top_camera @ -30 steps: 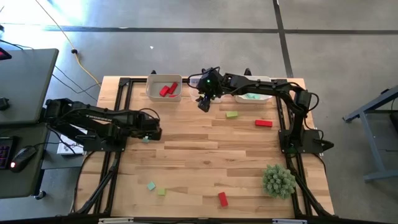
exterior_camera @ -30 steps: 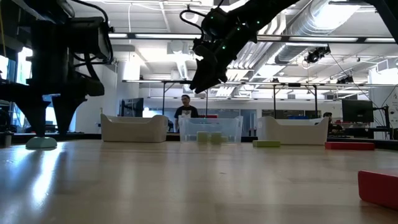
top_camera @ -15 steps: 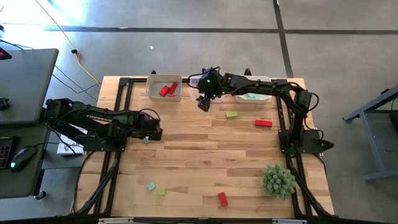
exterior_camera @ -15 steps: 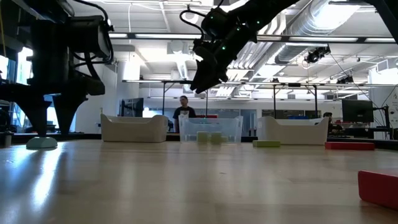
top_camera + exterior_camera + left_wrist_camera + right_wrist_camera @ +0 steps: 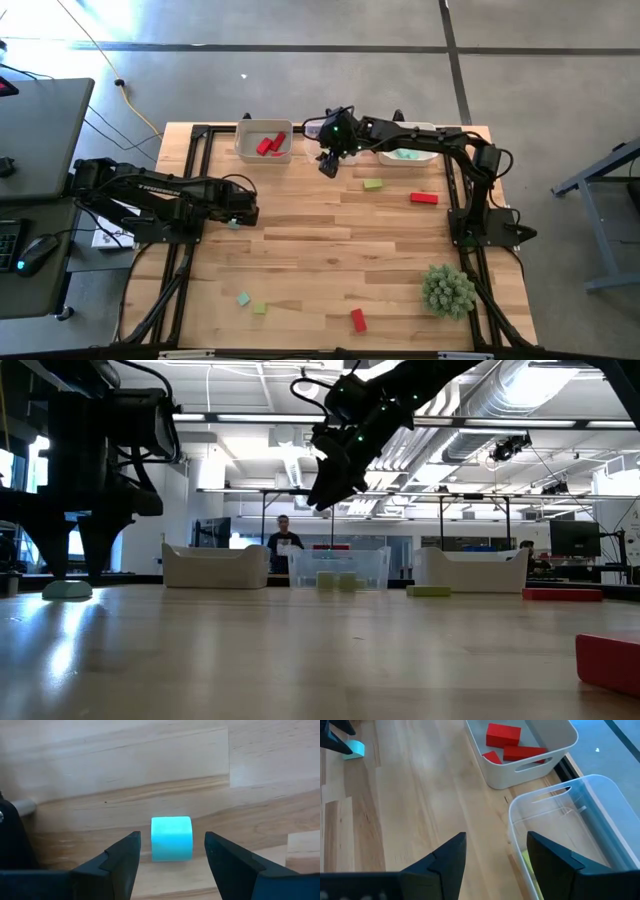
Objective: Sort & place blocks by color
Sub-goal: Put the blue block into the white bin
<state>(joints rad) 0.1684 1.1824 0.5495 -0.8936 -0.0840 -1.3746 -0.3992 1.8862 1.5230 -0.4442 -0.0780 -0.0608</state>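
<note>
The left gripper [image 5: 170,855] is seen with its fingers [image 5: 117,862] spread apart, one on each side of a teal cube [image 5: 171,838] that rests on the bench [image 5: 330,250]; the cube lies between the fingers and no contact with it can be made out, so it is judged to be framed for a pick and not yet gripped. The right gripper [image 5: 327,165] is held in the air near the clear bin [image 5: 580,825], with its fingers [image 5: 445,857] likewise parted and nothing between them. The clear bin is taken here as the landmark. Just beside it, on the left arm's side, a white bin [image 5: 264,143] is seen holding red blocks [image 5: 512,747]; on its other side a second white bin [image 5: 408,152] holds something teal. Yellow-green pieces [image 5: 337,581] can be seen through the clear bin's wall in the low view. So far, part of the sorting is judged done. What is left lies loose on the bench: a yellow-green block [image 5: 373,184] and a red block [image 5: 424,198] near the clear bin, toward the right arm; the teal cube under the left gripper, farther from the bin; and, well apart from the bin at the near edge, a small teal block [image 5: 243,298], a small yellow-green block [image 5: 260,308] and a red block [image 5: 358,319]. A spiky green ball [image 5: 447,290] also stands there, well apart from the bin. Six loose blocks are thus counted as still unsorted.
</note>
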